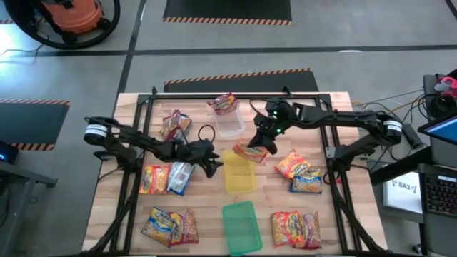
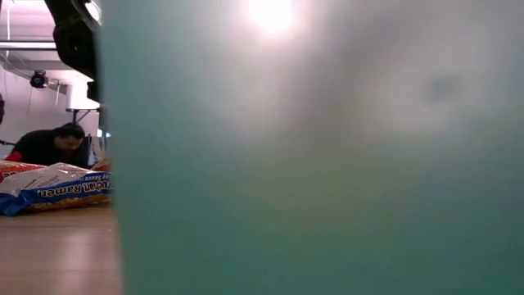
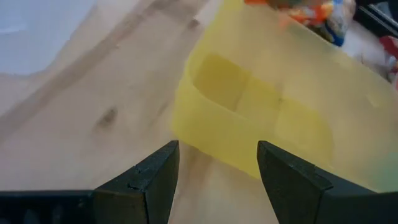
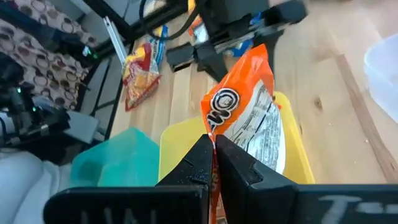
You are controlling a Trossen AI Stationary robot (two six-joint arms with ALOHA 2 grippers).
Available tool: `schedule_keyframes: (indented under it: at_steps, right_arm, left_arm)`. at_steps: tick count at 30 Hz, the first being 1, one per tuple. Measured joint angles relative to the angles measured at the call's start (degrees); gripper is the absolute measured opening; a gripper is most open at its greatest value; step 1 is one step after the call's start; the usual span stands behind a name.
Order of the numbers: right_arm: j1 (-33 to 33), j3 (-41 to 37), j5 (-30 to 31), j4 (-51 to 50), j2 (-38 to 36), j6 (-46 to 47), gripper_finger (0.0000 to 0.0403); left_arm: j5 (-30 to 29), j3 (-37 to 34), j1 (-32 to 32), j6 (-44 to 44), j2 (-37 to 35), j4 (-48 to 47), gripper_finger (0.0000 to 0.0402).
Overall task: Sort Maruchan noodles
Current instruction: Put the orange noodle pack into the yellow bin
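Note:
Several crinkly Maruchan packets lie flat about the table: a red one [image 1: 175,125], an orange one [image 1: 156,178] beside a blue one [image 1: 180,177], and others at the near left [image 1: 170,225] and on the right [image 1: 298,173], [image 1: 296,228]. One packet [image 1: 223,103] rests on the far rim of the clear tray [image 1: 230,127]. My right gripper [image 1: 260,139] is shut on an orange packet [image 1: 250,152] above the far end of the yellow tray [image 1: 239,175]. My left gripper [image 1: 211,164] is open and holds nothing, just left of the yellow tray [image 3: 249,118]. My right gripper pinches the orange packet by one end seam [image 4: 213,138] between its two shut fingers [image 4: 239,168]. The packet reaches out beyond the fingertips and hangs lifted clear over the yellow tray [image 4: 180,140], tilted.
A green tray [image 1: 241,227] sits at the near edge and fills most of the low view [image 2: 327,164], where a blue packet [image 2: 57,188] lies to its left. Bare wood shows between the trays and the packets. Dark frame rails run along both sides of the table.

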Motion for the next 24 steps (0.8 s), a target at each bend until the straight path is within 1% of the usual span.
schedule_keyframes:
  at_steps: [7,13,20,24]
  right_arm:
    - [1.1,5.2,0.0,-2.8,3.6,-3.1,0.0008]
    - [1.6,9.3,0.0,-5.2,6.1,-5.3,0.0008]
    - [1.6,11.4,0.1,-8.4,7.0,-4.1,0.0008]
    - [1.6,12.8,0.1,-13.8,6.3,-2.8,0.0016]
  left_arm:
    - [0.0,-0.1,2.2,1.7,1.7,2.6,0.0199]
    - [0.0,0.0,2.5,3.4,1.6,3.9,0.0199]
    - [0.4,0.1,2.5,3.9,1.6,3.9,0.0199]
    - [0.6,0.4,2.5,4.0,1.6,3.9,0.0199]
